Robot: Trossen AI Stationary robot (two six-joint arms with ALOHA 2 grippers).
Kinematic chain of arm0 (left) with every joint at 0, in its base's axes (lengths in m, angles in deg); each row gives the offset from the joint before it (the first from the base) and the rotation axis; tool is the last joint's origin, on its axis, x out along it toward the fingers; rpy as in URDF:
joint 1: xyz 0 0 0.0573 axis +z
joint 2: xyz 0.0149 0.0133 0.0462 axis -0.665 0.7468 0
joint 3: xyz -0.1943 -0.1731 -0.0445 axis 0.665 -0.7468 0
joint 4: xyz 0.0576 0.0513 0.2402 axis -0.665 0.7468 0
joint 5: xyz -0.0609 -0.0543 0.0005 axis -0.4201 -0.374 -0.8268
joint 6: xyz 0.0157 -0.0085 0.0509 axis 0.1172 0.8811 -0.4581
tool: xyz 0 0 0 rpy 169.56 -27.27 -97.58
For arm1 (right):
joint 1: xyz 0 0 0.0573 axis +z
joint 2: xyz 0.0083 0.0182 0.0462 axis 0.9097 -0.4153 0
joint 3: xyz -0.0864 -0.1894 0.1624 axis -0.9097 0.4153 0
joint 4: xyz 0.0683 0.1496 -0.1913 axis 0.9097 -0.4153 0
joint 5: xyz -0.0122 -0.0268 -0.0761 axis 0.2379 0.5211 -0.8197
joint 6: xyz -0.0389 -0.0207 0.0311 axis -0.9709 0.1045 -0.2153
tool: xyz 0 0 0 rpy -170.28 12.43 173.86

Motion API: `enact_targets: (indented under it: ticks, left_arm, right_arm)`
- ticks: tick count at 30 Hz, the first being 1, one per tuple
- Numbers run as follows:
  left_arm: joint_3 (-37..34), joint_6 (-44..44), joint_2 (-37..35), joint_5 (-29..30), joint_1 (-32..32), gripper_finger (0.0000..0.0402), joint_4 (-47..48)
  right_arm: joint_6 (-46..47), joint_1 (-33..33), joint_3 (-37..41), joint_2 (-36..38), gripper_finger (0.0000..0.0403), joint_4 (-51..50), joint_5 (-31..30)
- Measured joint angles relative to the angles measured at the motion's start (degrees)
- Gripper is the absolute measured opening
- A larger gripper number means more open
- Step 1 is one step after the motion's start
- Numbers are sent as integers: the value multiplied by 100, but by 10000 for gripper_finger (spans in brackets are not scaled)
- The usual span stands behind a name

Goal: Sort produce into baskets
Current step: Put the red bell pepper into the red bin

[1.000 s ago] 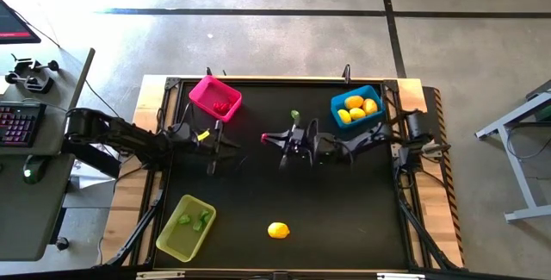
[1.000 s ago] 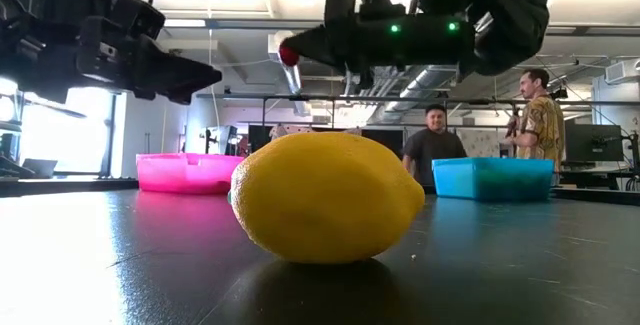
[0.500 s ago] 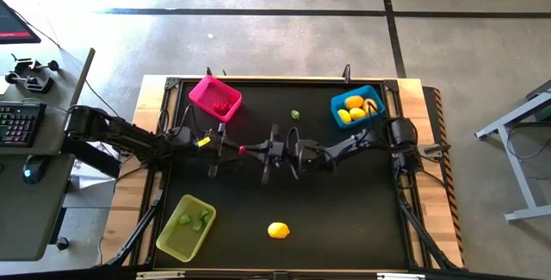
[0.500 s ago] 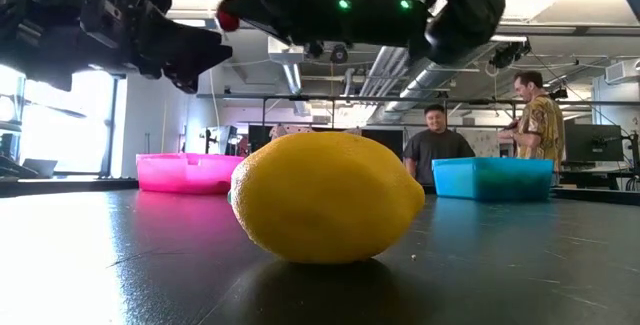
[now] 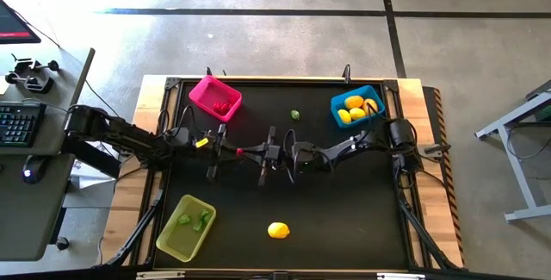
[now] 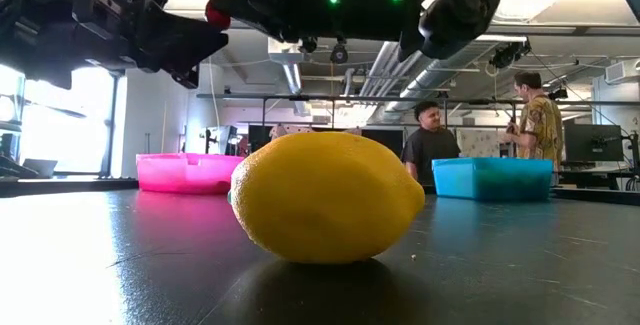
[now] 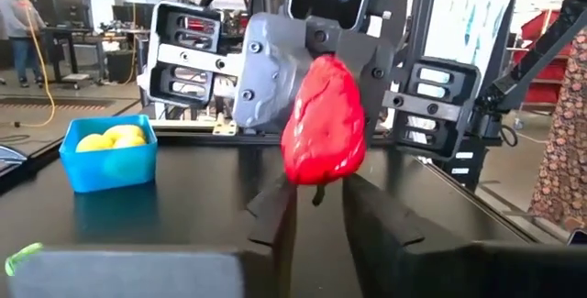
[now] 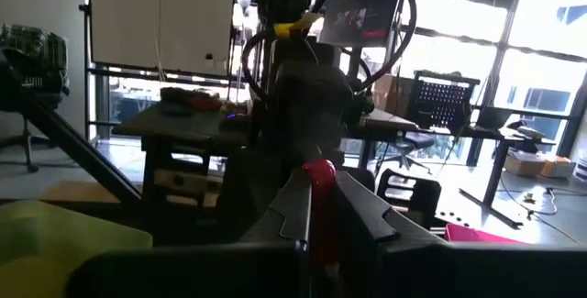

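The right gripper (image 5: 247,152) has travelled from mid-table toward the left arm and now hangs above the mat just in front of the pink basket (image 5: 215,97), clenched on a red piece (image 5: 240,152). The left gripper (image 5: 225,148) faces it tip to tip, right against the red piece; I cannot tell whether it has hold of it.

The pink basket sits at the back edge of the table (image 5: 344,211), near the left corner. The blue basket (image 5: 356,108) stands along that same back edge, well apart from the pink one on the robot's right. The yellow-green basket (image 5: 186,227) lies straight across from the pink one, against the front edge. Between them, most of the black mat is bare; the arms span its middle.

Three baskets in all. About four lemons fill the blue one, and one loose lemon (image 5: 277,230) rests near the front edge, well apart from the pink basket. Two green pieces lie in the yellow-green basket, and one green piece (image 5: 295,115) lies between the pink and blue baskets. The pink basket holds red produce; the count is unclear.

The mat is black inside a wooden rim, on a concrete floor with dark tape lines. Two people (image 6: 428,140) stand in the workshop beyond the blue basket.
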Motion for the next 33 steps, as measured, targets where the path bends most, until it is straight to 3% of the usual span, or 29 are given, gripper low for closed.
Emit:
enact_targets:
  ticks: [8, 15, 24, 28, 33]
  left_arm:
    - [-2, -182, 0, -33, 2, 4, -38]
    - [-2, -264, 0, -29, 2, 1, -26]
    - [-4, -405, 0, 258, 4, 0, 145]
    - [-4, -407, 0, 270, 2, 0, 173]
    - [-7, -161, -70, 839, 226, 0, 467]
  right_arm:
    - [269, 0, 0, 0, 22, 20, -72]
    - [281, 2, 0, 0, 120, -9, -275]
    - [-264, 210, 4, 73, 235, -70, -1774]
    - [-648, 337, 4, 143, 251, -36, -2165]
    - [-1120, 453, 4, 186, 252, -68, -2913]
